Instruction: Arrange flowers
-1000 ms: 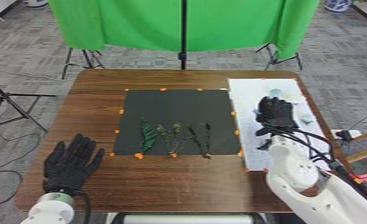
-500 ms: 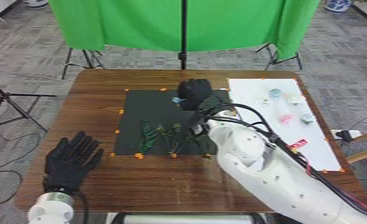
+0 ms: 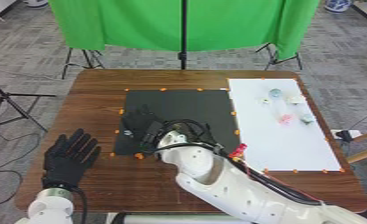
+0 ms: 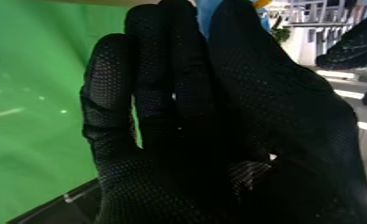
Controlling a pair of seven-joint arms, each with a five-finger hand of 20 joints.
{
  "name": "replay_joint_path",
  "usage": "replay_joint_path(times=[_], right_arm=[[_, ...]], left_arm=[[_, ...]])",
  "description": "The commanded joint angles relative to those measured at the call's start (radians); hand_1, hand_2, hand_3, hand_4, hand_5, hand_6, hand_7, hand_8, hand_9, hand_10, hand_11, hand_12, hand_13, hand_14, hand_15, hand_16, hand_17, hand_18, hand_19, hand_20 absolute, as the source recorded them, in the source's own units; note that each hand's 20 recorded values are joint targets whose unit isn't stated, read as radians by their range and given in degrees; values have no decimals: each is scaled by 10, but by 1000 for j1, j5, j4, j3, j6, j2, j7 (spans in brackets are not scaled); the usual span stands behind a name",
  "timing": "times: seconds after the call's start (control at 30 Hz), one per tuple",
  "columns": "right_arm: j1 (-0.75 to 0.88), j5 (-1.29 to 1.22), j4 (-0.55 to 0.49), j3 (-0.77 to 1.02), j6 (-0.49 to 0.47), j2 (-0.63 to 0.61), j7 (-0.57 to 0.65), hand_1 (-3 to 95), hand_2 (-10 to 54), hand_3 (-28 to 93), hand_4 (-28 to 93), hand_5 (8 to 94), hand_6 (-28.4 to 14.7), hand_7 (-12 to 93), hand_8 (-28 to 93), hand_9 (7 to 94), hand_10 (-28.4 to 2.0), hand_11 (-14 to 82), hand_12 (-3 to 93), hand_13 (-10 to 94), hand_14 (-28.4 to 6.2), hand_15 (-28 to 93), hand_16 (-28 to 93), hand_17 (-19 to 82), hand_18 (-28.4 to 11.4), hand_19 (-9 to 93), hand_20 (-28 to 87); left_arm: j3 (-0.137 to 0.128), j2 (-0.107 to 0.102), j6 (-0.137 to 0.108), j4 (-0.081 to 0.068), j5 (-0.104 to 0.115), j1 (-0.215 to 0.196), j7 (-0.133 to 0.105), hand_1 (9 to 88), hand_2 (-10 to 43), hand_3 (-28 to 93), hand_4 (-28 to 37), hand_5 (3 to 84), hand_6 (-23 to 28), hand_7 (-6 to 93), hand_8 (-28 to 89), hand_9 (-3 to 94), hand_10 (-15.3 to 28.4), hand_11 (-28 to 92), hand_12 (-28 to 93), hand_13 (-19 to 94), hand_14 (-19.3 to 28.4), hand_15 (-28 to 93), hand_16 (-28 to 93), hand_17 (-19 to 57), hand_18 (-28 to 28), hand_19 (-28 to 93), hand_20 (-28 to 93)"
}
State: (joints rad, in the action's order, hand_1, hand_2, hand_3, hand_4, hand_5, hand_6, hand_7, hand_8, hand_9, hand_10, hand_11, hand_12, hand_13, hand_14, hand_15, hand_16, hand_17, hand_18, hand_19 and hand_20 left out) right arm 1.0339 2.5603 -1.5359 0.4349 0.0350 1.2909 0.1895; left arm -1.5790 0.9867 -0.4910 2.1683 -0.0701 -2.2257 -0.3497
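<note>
black fabric covers the right hand [image 3: 142, 125], which is over the left part of the dark mat [image 3: 193, 102] on the brown desk [image 3: 144, 192], its white arm slanting in from the near right. in the right wrist view its fingers and thumb are clamped on something blue, which looks like a blue flower [image 4: 208, 15], held up at their tips; its exact shape is hard to make out. a bit of yellow-orange [image 4: 261, 3] is near the tip of the thumb, with a bit of green [image 4: 280, 32] close by. the left hand [image 3: 68, 162] is held up over the near left of the desk, just outside the mat, its fingers straight and slightly apart, holding nothing. the other flowers are on the white sheet [image 3: 290, 147] to the right of the mat, all in its far part: a pale blue one [image 3: 275, 93] farthest off, a small whitish one [image 3: 265, 100] a little nearer and to the left, a white one [image 3: 297, 100] over to the right, then a pink one [image 3: 285, 119] nearer, with a pale blue-green one [image 3: 307, 118] just to its right. orange bits of tape [image 3: 139, 156] mark the edges of the mat. beyond the far edge of the desk hangs a green cloth [image 3: 131, 25], with a black pole [image 3: 184, 35] upright before it.
</note>
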Motion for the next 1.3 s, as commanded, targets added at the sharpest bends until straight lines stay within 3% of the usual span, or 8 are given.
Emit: replay_joint_path(times=[0.03,0.23,0.33,0.5,0.87,1.07,1.17,1.3], right_arm=[[-25,23,36,-17,6,25,79,656,-95,696,-280,763,-56,290,101,778,-146,58,359,574,-95,433,431,302,-226,774,411],[20,112,110,74,-33,99,21,659,-95,688,-274,757,-52,283,100,772,-145,58,355,571,-97,440,422,301,-229,776,412],[23,118,96,57,-43,85,32,665,-95,681,-265,753,-56,264,82,763,-145,55,350,565,-98,443,418,298,-232,776,412],[16,92,71,33,-50,68,63,670,-95,674,-253,742,-59,221,63,747,-154,69,329,557,-104,448,412,294,-234,775,412],[11,72,37,25,-73,62,62,673,-95,670,-246,715,-75,157,56,715,-170,108,289,539,-118,460,400,284,-239,772,409],[21,78,34,46,-97,62,41,665,-95,677,-245,706,-75,125,7,687,-186,149,231,527,-125,467,389,280,-243,770,404],[34,72,25,59,-109,59,34,659,-95,686,-255,705,-76,112,-75,674,-192,171,185,524,-127,466,384,277,-245,769,403],[48,36,-27,67,-145,30,54,626,-95,715,-250,691,-79,118,-88,659,-196,167,182,513,-142,480,367,275,-249,769,400]], left_arm=[[29,-13,-6,-18,-8,-3,9,320,150,716,-283,476,76,255,-102,443,166,281,201,339,196,518,10,-52,176,464,181],[40,-6,-2,-29,14,17,14,321,150,715,-283,495,82,233,-85,466,181,255,223,351,217,517,26,-56,184,476,174],[41,-7,0,-29,13,22,13,321,152,707,-283,497,87,223,-77,472,187,239,251,357,228,510,47,-59,191,486,170],[32,-13,-1,-27,33,10,6,320,157,702,-283,502,93,202,-69,476,189,223,271,366,231,490,76,-61,200,499,163],[32,-12,7,-25,51,5,3,318,156,704,-283,500,93,198,-55,468,184,216,290,356,226,483,91,-62,197,501,149],[25,-13,3,-23,75,-2,-6,319,156,705,-283,500,92,198,-55,466,182,216,292,356,222,480,90,-63,197,503,144],[22,-7,3,-25,71,-3,2,319,154,706,-283,499,91,199,-56,467,180,216,287,358,217,478,89,-63,196,503,143],[9,13,2,-25,68,-11,28,321,150,708,-283,497,88,205,-59,465,175,222,278,361,206,477,86,-60,193,500,141]])
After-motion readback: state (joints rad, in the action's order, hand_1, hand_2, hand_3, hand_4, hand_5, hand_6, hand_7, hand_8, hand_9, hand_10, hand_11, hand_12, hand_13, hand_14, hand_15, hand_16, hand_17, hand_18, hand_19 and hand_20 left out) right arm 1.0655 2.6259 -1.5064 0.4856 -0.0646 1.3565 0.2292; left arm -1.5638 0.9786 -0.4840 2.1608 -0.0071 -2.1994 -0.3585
